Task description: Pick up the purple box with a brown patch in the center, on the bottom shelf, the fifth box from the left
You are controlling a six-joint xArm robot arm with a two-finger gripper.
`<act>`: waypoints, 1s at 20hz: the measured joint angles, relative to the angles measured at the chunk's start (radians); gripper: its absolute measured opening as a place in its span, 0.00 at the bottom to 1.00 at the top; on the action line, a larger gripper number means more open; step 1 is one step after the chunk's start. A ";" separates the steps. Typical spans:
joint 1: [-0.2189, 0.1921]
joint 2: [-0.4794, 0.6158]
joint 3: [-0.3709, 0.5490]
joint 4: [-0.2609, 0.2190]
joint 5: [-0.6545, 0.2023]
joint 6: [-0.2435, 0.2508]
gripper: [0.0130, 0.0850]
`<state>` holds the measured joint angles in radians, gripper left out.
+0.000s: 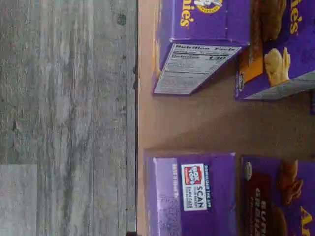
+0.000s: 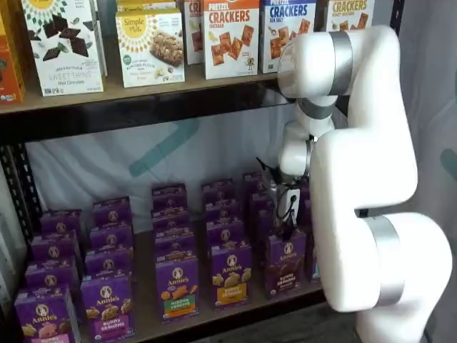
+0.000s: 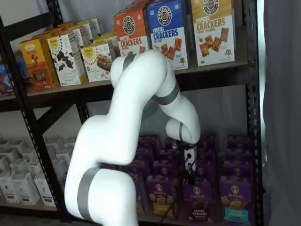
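The purple box with a brown patch point(image 2: 285, 263) stands at the front of the bottom shelf, the second front box from the right in this shelf view. It also shows in a shelf view point(image 3: 196, 201). In the wrist view, which is turned on its side, a purple face with a brown patch point(image 1: 275, 201) shows beside a purple box top with a white label point(image 1: 193, 189). My gripper point(image 2: 286, 214) hangs just above and slightly behind the box, also seen in a shelf view point(image 3: 189, 165). Its fingers are dark against the boxes and no gap shows. It holds nothing that I can see.
Several rows of purple Annie's boxes point(image 2: 177, 286) fill the bottom shelf, with a yellow-patch box point(image 2: 230, 275) right beside the target. Cracker boxes point(image 2: 230, 36) stand on the upper shelf. The shelf's front edge point(image 1: 138, 123) and grey plank floor point(image 1: 64, 118) show in the wrist view.
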<state>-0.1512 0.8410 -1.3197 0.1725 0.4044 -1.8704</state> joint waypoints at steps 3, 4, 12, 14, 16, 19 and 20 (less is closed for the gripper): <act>0.021 -0.074 0.100 -0.132 0.000 0.136 1.00; 0.028 -0.096 0.132 -0.146 -0.008 0.156 1.00; 0.068 -0.190 0.270 -0.136 -0.046 0.187 1.00; 0.072 -0.193 0.277 -0.129 -0.050 0.185 1.00; 0.075 -0.193 0.278 -0.124 -0.053 0.183 1.00; 0.073 -0.182 0.263 -0.106 -0.045 0.164 1.00; 0.071 -0.177 0.254 -0.105 -0.042 0.162 1.00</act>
<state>-0.0805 0.6644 -1.0659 0.0676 0.3627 -1.7084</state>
